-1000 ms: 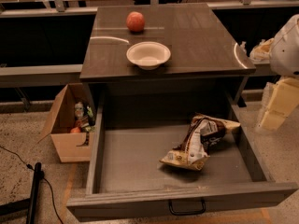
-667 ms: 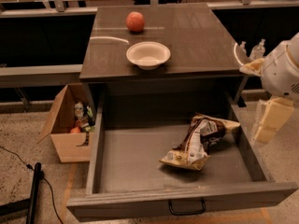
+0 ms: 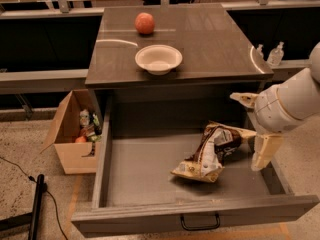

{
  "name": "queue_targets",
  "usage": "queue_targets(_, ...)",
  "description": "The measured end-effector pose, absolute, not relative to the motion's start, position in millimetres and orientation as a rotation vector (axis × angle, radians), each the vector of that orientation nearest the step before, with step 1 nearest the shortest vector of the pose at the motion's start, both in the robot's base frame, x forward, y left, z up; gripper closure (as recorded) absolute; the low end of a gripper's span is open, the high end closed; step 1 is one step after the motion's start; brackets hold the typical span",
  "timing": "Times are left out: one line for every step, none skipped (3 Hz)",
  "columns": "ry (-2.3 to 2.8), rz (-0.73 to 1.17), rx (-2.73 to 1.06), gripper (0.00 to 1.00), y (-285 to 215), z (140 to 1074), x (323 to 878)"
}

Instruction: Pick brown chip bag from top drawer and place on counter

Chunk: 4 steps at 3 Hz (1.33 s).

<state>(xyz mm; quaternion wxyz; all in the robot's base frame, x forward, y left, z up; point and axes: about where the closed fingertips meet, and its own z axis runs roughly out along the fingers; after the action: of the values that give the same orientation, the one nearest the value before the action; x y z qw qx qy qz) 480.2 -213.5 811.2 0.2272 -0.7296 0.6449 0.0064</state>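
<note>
The brown chip bag (image 3: 212, 151) lies crumpled on the bottom of the open top drawer (image 3: 142, 171), right of its middle. The drawer's black handle (image 3: 200, 222) shows on its front. The counter (image 3: 205, 39) is the dark glossy top above the drawer. My gripper (image 3: 254, 126) hangs over the drawer's right side, just right of the bag, on a white arm that comes in from the right. Its cream fingers (image 3: 263, 151) are spread apart, one above and one below, with nothing between them.
A white bowl (image 3: 158, 59) and a red round fruit (image 3: 144, 23) sit on the counter. An open cardboard box (image 3: 75, 136) with small items stands on the floor left of the drawer. Two clear bottles (image 3: 275, 54) stand right of the counter. A black pole (image 3: 37, 204) lies at lower left.
My gripper has moved left and down from beside the counter's right edge to the drawer's right side, close to the bag. The bag has not moved.
</note>
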Motion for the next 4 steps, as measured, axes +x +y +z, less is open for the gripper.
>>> queue_targets(1.578, -0.061, -2.175, 0.00, -218.1, 773.7, 502.9)
queue_targets(1.472, -0.091, -2.255, 0.00, -218.6, 770.5, 503.7)
queue_targets(1.472, -0.091, -2.254, 0.00, -218.4, 771.0, 503.5)
queue_targets(1.389, -0.092, -2.297, 0.00, -213.7, 765.5, 508.0)
